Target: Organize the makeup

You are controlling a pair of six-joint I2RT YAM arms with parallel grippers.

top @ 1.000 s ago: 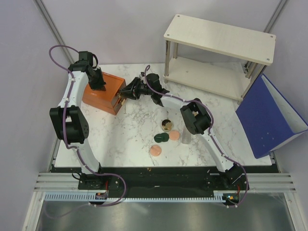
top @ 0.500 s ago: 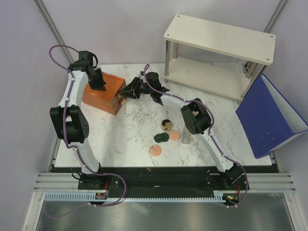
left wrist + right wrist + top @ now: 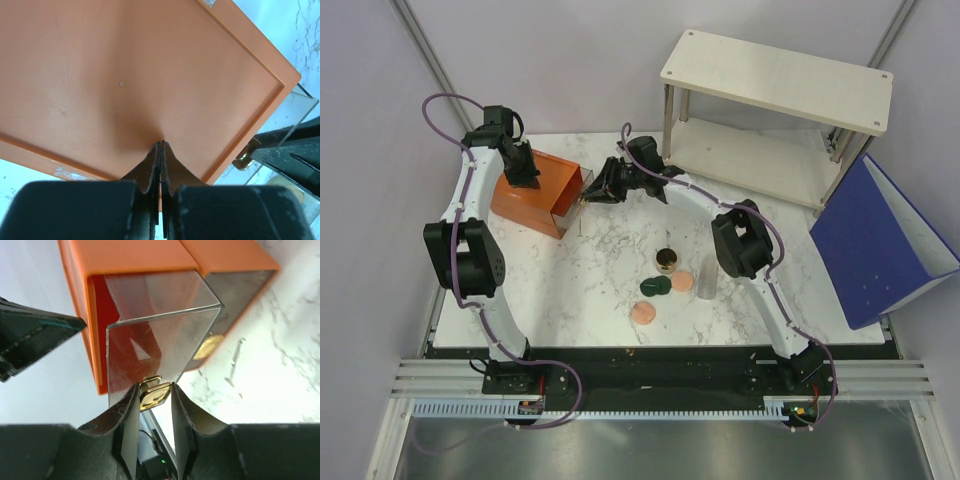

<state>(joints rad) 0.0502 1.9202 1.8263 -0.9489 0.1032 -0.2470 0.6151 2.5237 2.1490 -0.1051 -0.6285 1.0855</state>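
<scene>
Looking from above, you find the makeup (image 3: 655, 286) clustered toward the marble table's (image 3: 590, 290) near edge. On your left gripper (image 3: 160, 146) the jaws press together atop the orange drawer box (image 3: 125, 75). Your right gripper (image 3: 154, 386) pinches the gold knob (image 3: 155, 396) of the clear drawer (image 3: 160, 330).

Box (image 3: 535, 190) is bright orange, its drawer (image 3: 160, 295) see-through with a little gold knob (image 3: 154, 394). Table (image 3: 590, 280) is white marble, grey veins. Compact (image 3: 655, 286) dark green, discs (image 3: 643, 313) peach-pink, jar (image 3: 667, 262) gold-lidded, binder (image 3: 880, 245) blue, shelf (image 3: 775, 75) pale wood.
</scene>
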